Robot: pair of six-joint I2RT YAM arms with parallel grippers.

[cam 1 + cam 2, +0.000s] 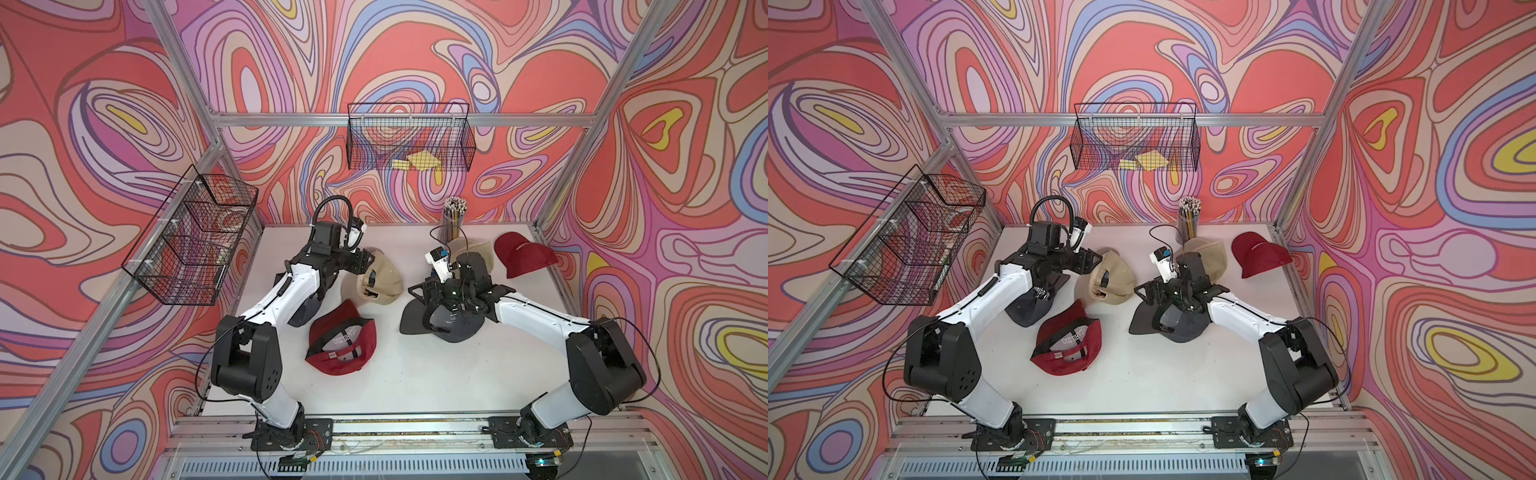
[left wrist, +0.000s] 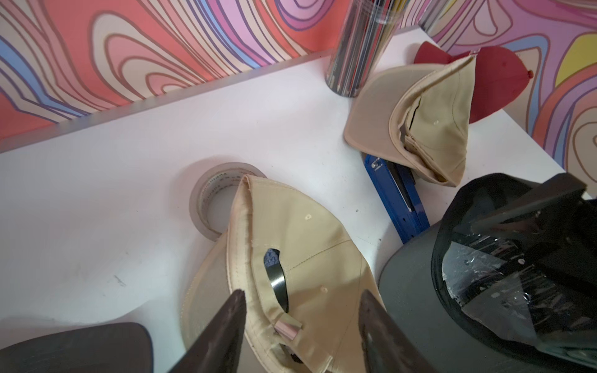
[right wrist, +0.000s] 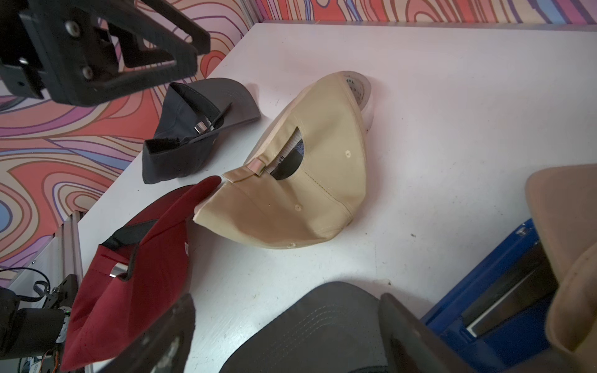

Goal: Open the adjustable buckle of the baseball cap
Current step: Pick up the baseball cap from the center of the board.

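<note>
White counter (image 1: 415,386) carrying six baseball caps: central tan cap (image 1: 380,280), rear tan cap (image 1: 484,249), upturned red cap (image 1: 343,345) (inside facing up), rear red cap (image 1: 523,253), left grey cap (image 1: 307,311), right grey cap (image 1: 461,332). Tape roll (image 2: 213,200) lies partly under the central tan cap; pencil cup (image 1: 454,220) stands at the back.

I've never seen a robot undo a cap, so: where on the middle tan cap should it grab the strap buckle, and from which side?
Probably the metal buckle on the rear strap, pinched across its width, coming from above at the back of the tan cap. The cap lies flattened with its rear opening facing up, leaving the buckle exposed between the open left jaws.
</note>
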